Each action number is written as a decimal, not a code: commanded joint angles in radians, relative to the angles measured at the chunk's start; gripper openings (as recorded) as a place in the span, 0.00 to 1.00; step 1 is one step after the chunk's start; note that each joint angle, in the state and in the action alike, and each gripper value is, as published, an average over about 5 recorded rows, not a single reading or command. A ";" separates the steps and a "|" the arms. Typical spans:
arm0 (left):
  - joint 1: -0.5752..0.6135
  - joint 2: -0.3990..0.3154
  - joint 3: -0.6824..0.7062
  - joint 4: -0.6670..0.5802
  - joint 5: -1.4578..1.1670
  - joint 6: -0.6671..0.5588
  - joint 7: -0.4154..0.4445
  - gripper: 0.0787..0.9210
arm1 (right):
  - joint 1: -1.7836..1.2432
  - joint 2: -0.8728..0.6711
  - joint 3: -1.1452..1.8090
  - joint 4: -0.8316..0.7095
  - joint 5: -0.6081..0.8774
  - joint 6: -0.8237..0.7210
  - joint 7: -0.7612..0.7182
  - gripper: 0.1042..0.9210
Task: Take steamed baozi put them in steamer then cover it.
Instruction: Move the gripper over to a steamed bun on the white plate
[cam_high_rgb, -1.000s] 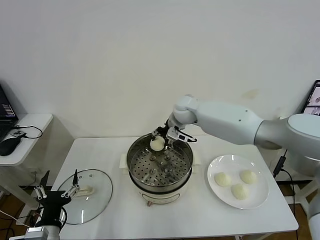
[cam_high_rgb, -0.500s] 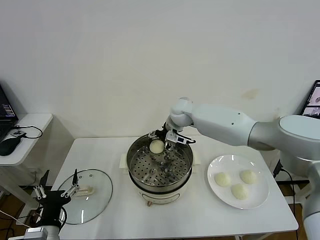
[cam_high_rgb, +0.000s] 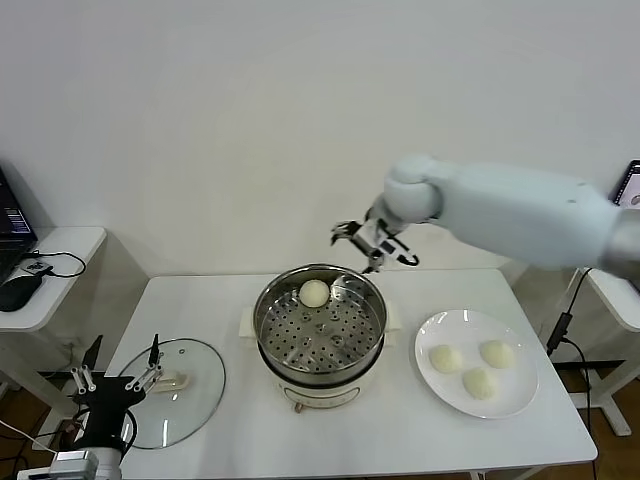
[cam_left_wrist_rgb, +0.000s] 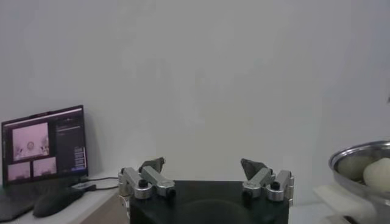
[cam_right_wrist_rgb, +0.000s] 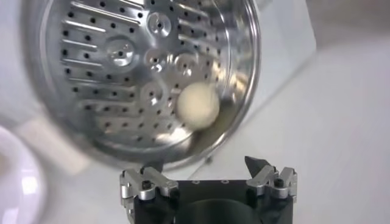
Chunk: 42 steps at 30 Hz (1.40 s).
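While one steamed baozi (cam_high_rgb: 314, 293) lay on the perforated floor of the steamer (cam_high_rgb: 320, 335) at the far side of the basket, the right gripper (cam_high_rgb: 372, 246) hung in the air above and behind the pot's rim, just right of centre in the head view, its fingers spread apart and holding nothing. From the right wrist view the same bun (cam_right_wrist_rgb: 198, 105) sat against the basket wall, with the right gripper (cam_right_wrist_rgb: 207, 175) apart from it. Three more baozi (cam_high_rgb: 479, 382) rested on the white plate (cam_high_rgb: 440, 392) at the lower right of the frame. The cover (cam_high_rgb: 190, 376) lay flat on the table (cam_high_rgb: 380, 440) at lower left, and the left gripper (cam_high_rgb: 113, 384) sat at that edge, jaws apart and empty.
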 joint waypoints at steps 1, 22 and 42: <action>0.001 0.003 0.002 -0.006 0.001 0.009 0.000 0.88 | 0.075 -0.295 -0.033 0.224 0.119 -0.307 -0.037 0.88; -0.015 0.010 0.021 -0.011 0.020 0.032 0.003 0.88 | -0.619 -0.503 0.352 0.171 -0.177 -0.203 -0.033 0.88; -0.005 -0.001 0.012 0.000 0.036 0.034 0.004 0.88 | -0.865 -0.288 0.607 -0.129 -0.269 -0.075 -0.017 0.88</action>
